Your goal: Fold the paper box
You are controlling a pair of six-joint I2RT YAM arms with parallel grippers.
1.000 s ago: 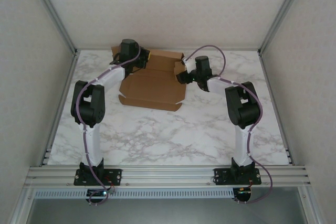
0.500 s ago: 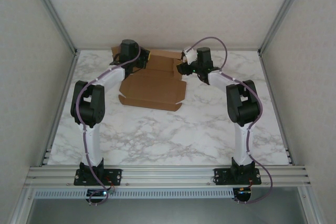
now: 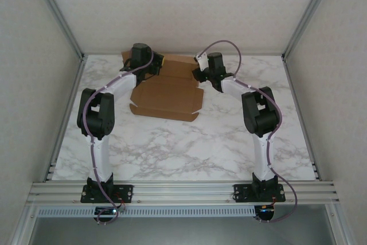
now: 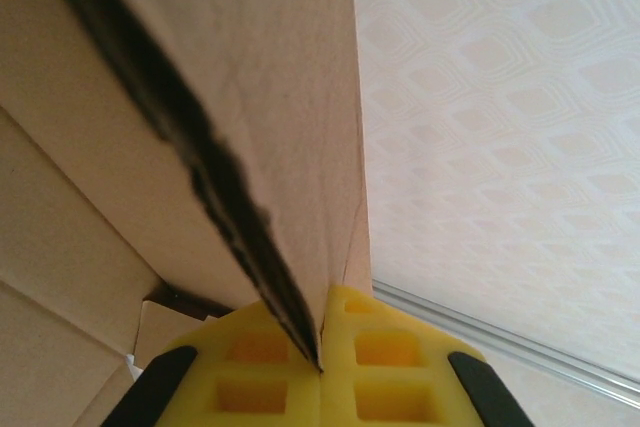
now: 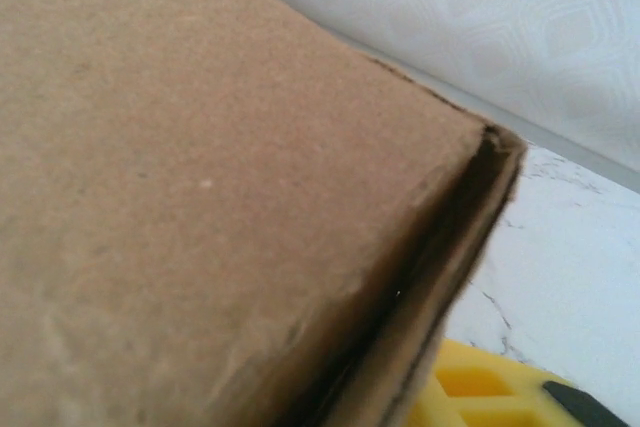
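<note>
The brown paper box (image 3: pixel 166 94) lies partly folded at the back middle of the marble table, its walls raised along the back. My left gripper (image 3: pixel 151 67) is at the box's rear left; in the left wrist view its yellow pads (image 4: pixel 390 367) are shut on the thin edge of an upright cardboard flap (image 4: pixel 250 147). My right gripper (image 3: pixel 198 74) is at the box's rear right corner. In the right wrist view a double cardboard wall (image 5: pixel 200 197) lies close over the jaws. One yellow pad (image 5: pixel 480 397) shows beside it; the other is hidden.
The patterned back wall (image 3: pixel 183 10) and its aluminium frame rail (image 4: pixel 500 332) stand just behind the box. Side walls close in the table left and right. Bare marble (image 3: pixel 189 147) stretches between the box and the arm bases.
My right gripper has moved slightly back, near the box's rear right corner. The left arm and the box have stayed put.
</note>
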